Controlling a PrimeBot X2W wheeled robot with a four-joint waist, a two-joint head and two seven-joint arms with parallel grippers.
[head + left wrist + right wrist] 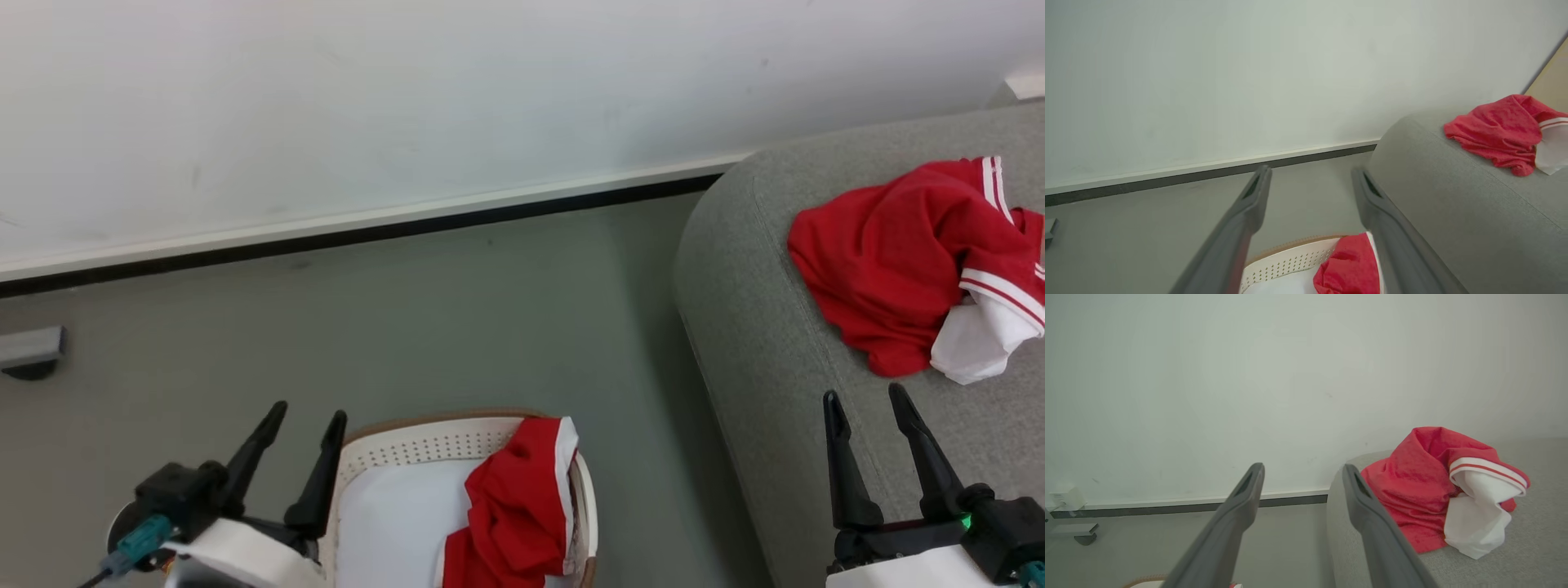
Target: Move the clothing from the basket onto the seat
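Head view: the left hand (309, 411) sits at the lower left with its 2 dark fingers spread wide and nothing between them, just beside the left rim of the basket (424, 445). The basket stands on the grey floor (449, 310), near the rounded end of the sofa (759, 327). A red garment (514, 506) with a white edge lies bunched against the basket's right side, on top of a flat white sheet (392, 514). The right hand (864, 392) is at the lower right over the sofa, its fingers also wide apart and empty. They point toward the other red garment (890, 261), near it but apart. That garment lies crumpled on the sofa, with a white panel and red-and-white striped bands.

Left wrist view: the left hand (1311, 169) is spread wide, with the basket (1286, 263) and the red garment (1349, 265) low between its fingers and the sofa (1433, 204) to the right.

Right wrist view: the right hand (1302, 466) is spread wide, and the other red garment (1412, 486) lies on the sofa (1527, 547) to the right of its fingers.
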